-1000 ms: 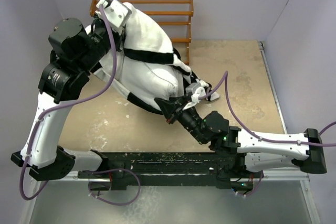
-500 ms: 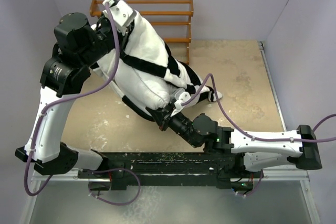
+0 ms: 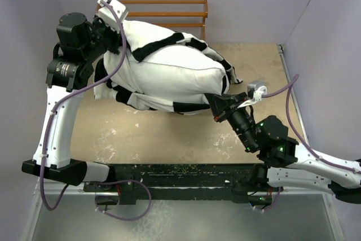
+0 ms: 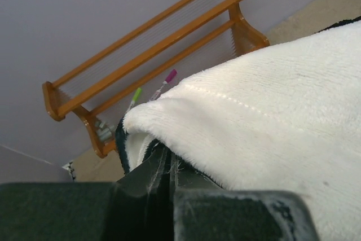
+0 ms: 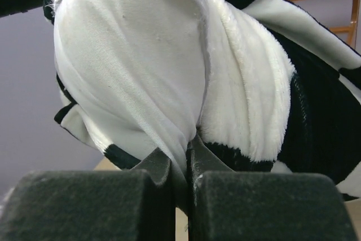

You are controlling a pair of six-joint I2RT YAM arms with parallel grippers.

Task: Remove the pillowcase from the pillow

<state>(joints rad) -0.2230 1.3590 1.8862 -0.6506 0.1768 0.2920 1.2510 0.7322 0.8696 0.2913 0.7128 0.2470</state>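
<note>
The plump white pillow (image 3: 175, 69) hangs stretched between my two grippers above the table, in front of the rack. The black and white fleecy pillowcase (image 3: 146, 49) is bunched over its back and underside in bands. My left gripper (image 3: 106, 22) is at the bundle's far left end, shut on the fleecy pillowcase (image 4: 254, 117); its jaws (image 4: 169, 167) are pinched under the fabric edge. My right gripper (image 3: 219, 104) is at the near right corner. There it (image 5: 189, 150) is shut on smooth white pillow fabric (image 5: 130, 66), with fleecy pillowcase (image 5: 248, 100) beside it.
A wooden rack (image 3: 169, 12) stands against the back wall behind the bundle and also shows in the left wrist view (image 4: 152, 43). Purple walls close in left, back and right. The tan table surface (image 3: 265, 77) lies below.
My right gripper has pulled to the right and my left has swung left and back. The bundle, slumped a second ago, is now stretched out wide and more white pillow shows.
</note>
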